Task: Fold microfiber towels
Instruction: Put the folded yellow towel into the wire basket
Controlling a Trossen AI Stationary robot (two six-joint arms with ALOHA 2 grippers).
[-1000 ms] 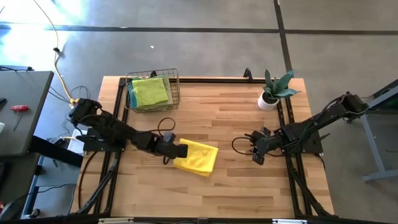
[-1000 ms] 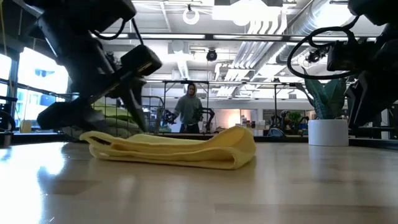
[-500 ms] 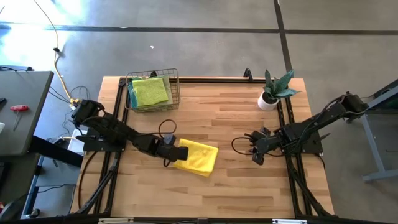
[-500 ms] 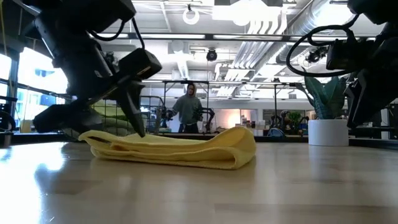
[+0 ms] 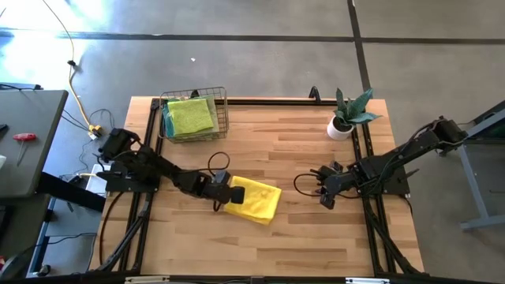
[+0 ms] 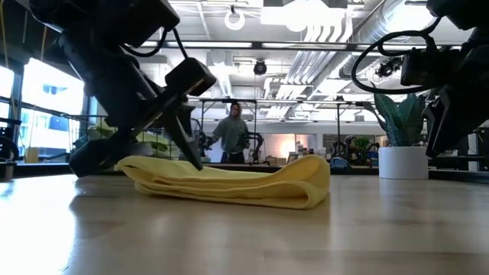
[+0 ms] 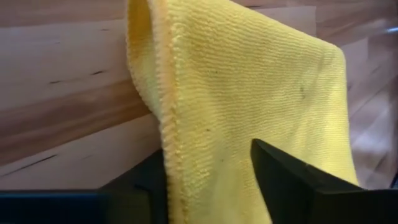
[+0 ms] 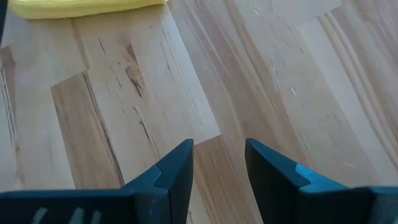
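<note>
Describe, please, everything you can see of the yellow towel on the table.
The yellow towel is a bright, knitted-looking microfiber cloth, folded into a flat, slightly skewed rectangle with layered edges and a rounded fold at one end. It lies on the wooden table, left of centre. The left gripper straddles its left edge, one finger on each side of the cloth.

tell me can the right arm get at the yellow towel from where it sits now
Probably yes: the right gripper hovers open, holding nothing, with only bare table between it and the yellow towel. The left gripper straddles the towel's far edge.
</note>
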